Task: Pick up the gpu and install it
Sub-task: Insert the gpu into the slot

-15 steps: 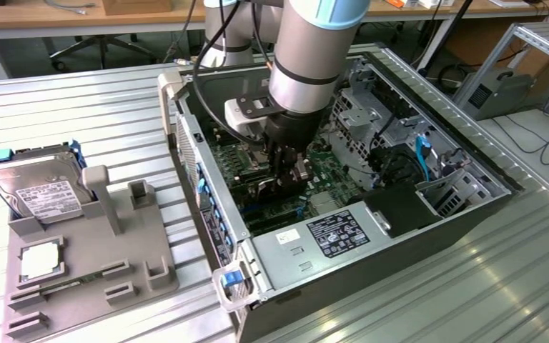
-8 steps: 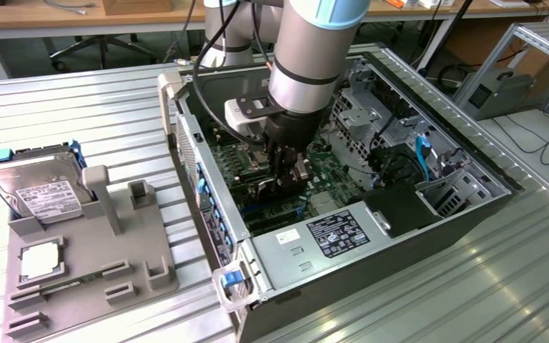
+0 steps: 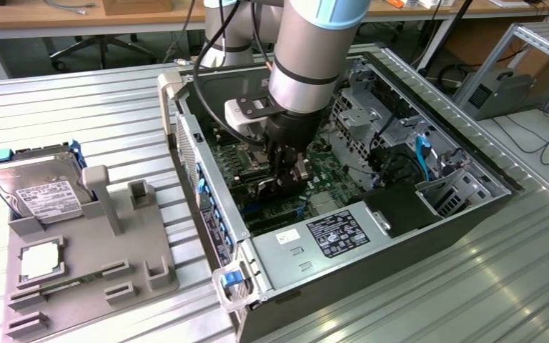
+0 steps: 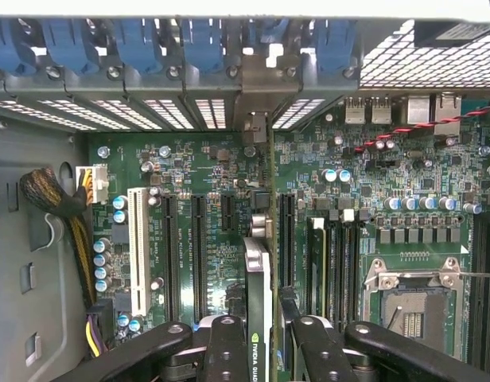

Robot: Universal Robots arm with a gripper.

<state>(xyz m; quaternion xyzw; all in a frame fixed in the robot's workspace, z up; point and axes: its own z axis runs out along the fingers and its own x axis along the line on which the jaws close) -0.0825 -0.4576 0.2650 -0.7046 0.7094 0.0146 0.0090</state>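
A: While the tool (image 4: 258, 350) hangs inside the case (image 3: 465, 153), what's in it?
B: The gpu (image 4: 258, 294), edge-on, pinched between partly closed fingers (image 4: 227, 350) over the board (image 4: 205, 199). Pickup is done.
A: Seated?
B: Not that I can tell. In the wrist view the card runs toward 12 o'clock, lined up between two black slots, bracket end toward the rear grilles. In the exterior view, the drive (image 3: 38, 187) sits on the bench tray (image 3: 112, 275), 9 o'clock of the case.

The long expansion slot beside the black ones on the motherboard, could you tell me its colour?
White slot, clearest in the wrist view.
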